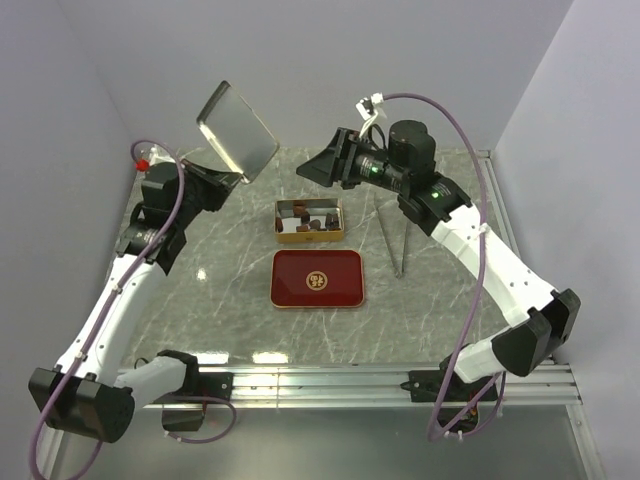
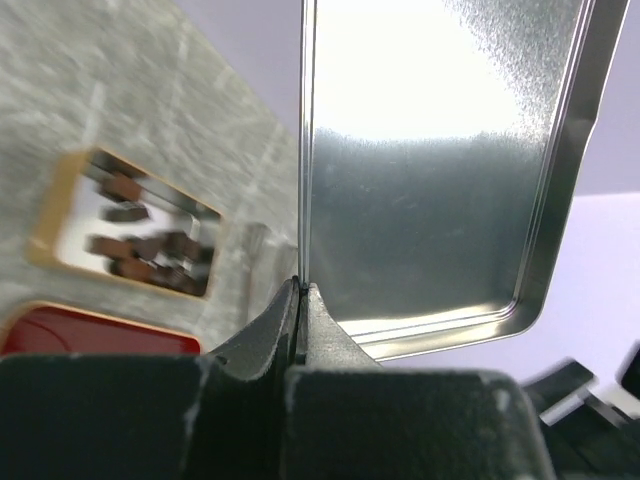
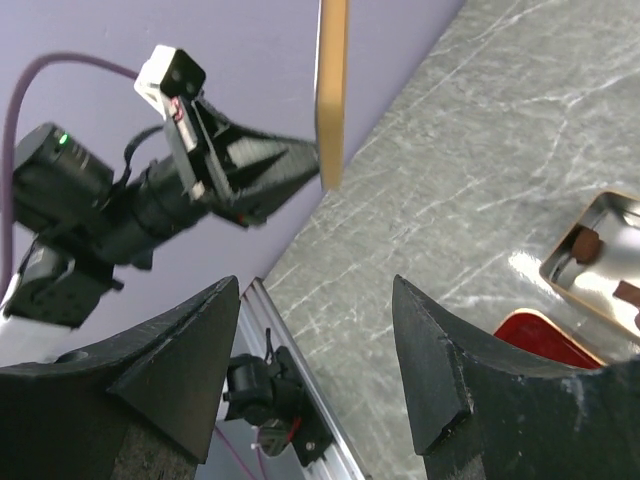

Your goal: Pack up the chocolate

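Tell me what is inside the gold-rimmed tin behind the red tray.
Several dark brown chocolate pieces lie on the shiny floor of the tin. Nothing covers the opening, but the pieces crowd and overlap, so their exact number stays unclear.

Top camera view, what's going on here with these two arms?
The left end effector is shut on the edge of a metal lid, held up off the table. The right end effector is open and empty, above the table behind the open tin. Chocolate pieces lie in the tin; a red tray sits in front of it, and tongs lie to its right.
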